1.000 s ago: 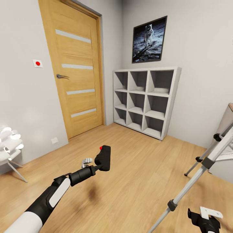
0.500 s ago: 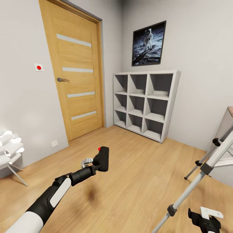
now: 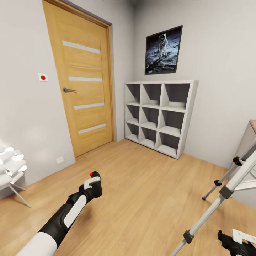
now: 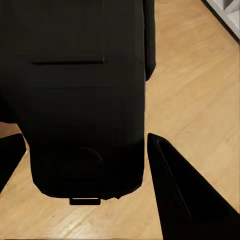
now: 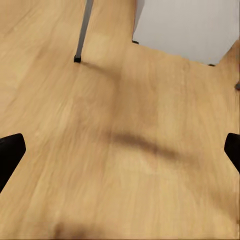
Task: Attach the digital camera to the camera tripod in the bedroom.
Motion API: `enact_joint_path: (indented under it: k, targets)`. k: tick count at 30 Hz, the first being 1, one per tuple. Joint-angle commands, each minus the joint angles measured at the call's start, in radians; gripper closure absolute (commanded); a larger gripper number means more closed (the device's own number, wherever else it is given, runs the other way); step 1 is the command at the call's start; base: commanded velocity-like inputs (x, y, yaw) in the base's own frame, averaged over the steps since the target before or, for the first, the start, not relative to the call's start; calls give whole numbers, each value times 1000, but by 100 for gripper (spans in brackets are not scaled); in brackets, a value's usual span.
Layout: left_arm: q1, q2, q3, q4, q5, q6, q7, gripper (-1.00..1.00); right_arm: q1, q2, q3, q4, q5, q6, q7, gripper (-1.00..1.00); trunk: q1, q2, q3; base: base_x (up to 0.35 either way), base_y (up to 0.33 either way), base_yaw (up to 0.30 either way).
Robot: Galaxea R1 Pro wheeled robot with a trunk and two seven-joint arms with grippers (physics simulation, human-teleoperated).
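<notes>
We're carrying the small black boxy digital camera [image 4: 82,100], rigid, likely light, fragile, clamped between the left gripper [image 3: 93,185] fingers over the wood floor; silver-legged tripod [image 3: 227,185] stands rt; right gripper [image 3: 237,243] is hanging spread, empty.
</notes>
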Motion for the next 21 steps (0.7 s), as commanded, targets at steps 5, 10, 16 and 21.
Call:
enact_joint_path:
  k: [5, 10, 16, 21]
  targets:
    - [-1, -16, -8, -3, 8, 0, 99, 100, -1, -3, -28, -8, 1, -5, -32, -100, -19, 35, 15, 0, 0, 0]
    - [-1, -19, -10, -5, 8, 0, 111, 100, -1, -3, -31, -8, 5, -5, -36, -100, -39, 70, 30, 0, 0, 0]
    - [-1, -20, -6, -29, 8, 0, 113, 100, -1, -1, -30, -8, 10, -5, -32, -100, -46, 84, 37, 0, 0, 0]
    - [-1, -20, -9, -62, 8, 0, 114, 100, -1, 0, -27, -7, 13, -5, -27, -100, -46, 84, 37, 0, 0, 0]
